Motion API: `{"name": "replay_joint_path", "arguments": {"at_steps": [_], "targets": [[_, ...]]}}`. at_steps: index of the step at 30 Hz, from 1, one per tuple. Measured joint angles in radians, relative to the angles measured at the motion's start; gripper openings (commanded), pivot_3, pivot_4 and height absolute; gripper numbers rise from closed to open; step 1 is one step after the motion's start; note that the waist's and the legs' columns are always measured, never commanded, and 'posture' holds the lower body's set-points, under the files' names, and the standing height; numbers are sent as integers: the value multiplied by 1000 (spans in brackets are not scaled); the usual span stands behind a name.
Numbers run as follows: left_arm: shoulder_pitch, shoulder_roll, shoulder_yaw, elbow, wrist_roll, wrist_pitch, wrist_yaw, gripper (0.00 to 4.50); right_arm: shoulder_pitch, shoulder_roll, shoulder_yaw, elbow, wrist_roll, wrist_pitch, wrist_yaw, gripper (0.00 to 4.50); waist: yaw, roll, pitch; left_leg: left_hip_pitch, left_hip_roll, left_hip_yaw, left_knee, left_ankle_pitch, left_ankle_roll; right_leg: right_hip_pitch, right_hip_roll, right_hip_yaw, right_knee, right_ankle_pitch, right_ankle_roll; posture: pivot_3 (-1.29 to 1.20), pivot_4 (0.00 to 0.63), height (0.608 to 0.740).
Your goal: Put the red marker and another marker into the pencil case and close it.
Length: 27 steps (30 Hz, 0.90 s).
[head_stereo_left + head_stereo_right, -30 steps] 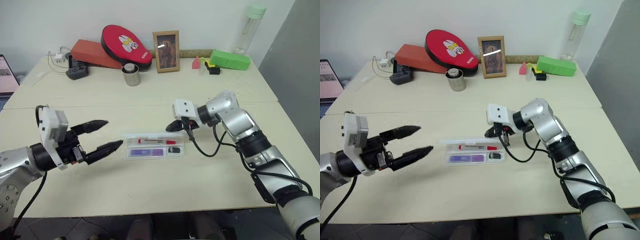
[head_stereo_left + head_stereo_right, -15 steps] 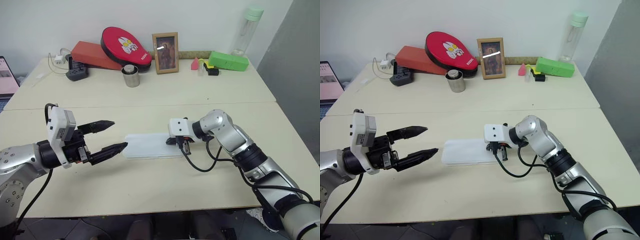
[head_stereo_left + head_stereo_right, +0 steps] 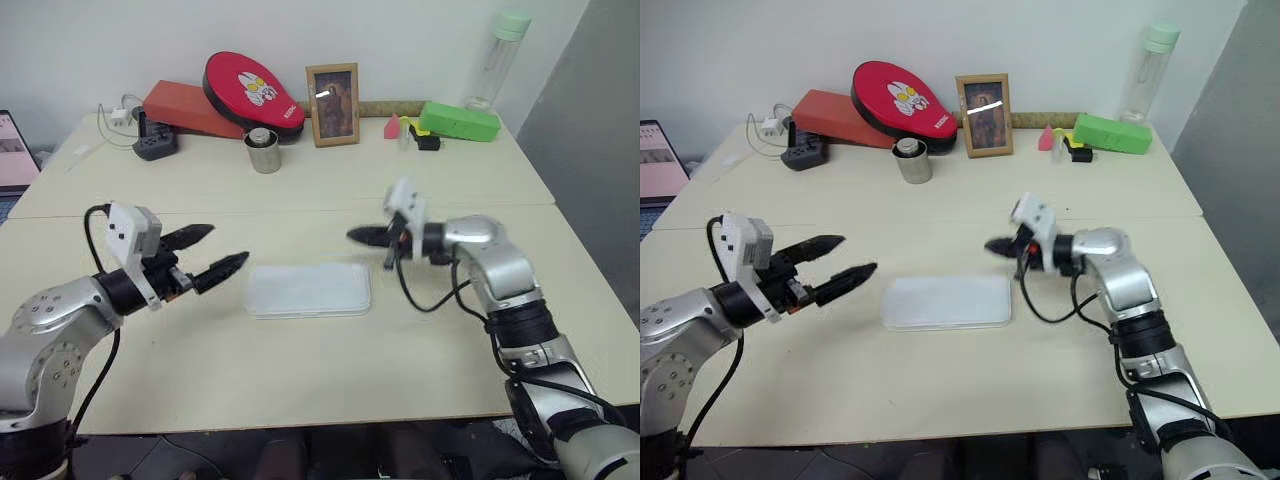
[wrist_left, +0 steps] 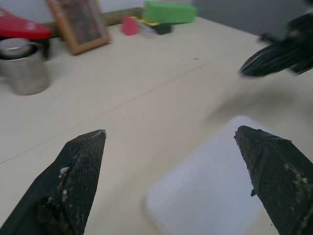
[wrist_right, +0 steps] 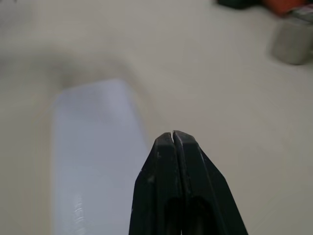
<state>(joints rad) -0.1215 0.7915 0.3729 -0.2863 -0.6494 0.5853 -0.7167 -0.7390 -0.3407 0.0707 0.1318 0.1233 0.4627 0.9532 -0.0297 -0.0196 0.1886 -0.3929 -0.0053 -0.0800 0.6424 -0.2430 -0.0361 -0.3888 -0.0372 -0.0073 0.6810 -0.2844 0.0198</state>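
lid down on the white translucent plastic pencil case [image 3: 309, 290], lying flat mid-table between the arms — nothing of the markers shows through it; closing looks done, though the latch can't be judged. left gripper [image 3: 215, 252] gapes wide, empty, just beside the case; right gripper [image 3: 362, 236] is pinched together, empty, raised off the far end.

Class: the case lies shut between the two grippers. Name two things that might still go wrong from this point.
1. The pencil case looks closed, but its lid may only rest on the base unlatched; no view shows a catch engaged.
2. The left gripper hangs open just beside the case's end, fingers aimed toward it. A careless move might nudge the light case across the table.
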Motion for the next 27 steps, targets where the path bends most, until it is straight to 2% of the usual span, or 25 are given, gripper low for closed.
{"name": "replay_joint_path", "arguments": {"at_steps": [3,8,12,19,20,27], "targets": [[-13,-7,-14,90,63,-41,18,4500,27,-12,-65,0,19,6,-72,615,0,0,0,-1,0,0,-1,0,0,-1,0,0,-1,0,0,0,150,740],[-57,-22,-10,247,145,-142,40,4500,151,-86,-134,-9,46,46,-138,1766,3,0,0,-3,-1,1,0,0,0,-1,-1,-1,-1,0,0,0,150,740],[-63,-26,-13,323,167,-181,25,4500,214,-116,-156,-44,57,73,-173,2615,0,0,0,-3,0,1,0,0,0,-1,-1,0,-1,0,0,0,150,740],[-100,-34,-43,410,202,-225,-11,4500,242,-129,-156,-139,92,116,-194,4354,-2,0,0,-2,0,1,0,0,0,-1,0,-1,0,0,0,0,150,740],[-107,-39,-50,419,204,-225,-15,4500,250,-136,-156,-150,99,125,-194,4458,-1,0,0,-3,0,1,0,0,0,-1,0,-1,0,0,0,0,150,740],[-130,-53,-58,422,204,-224,-26,4500,264,-168,-156,-179,126,140,-195,4458,1,0,0,-3,0,1,1,0,0,-1,-1,-1,-1,0,0,0,150,740]]}}
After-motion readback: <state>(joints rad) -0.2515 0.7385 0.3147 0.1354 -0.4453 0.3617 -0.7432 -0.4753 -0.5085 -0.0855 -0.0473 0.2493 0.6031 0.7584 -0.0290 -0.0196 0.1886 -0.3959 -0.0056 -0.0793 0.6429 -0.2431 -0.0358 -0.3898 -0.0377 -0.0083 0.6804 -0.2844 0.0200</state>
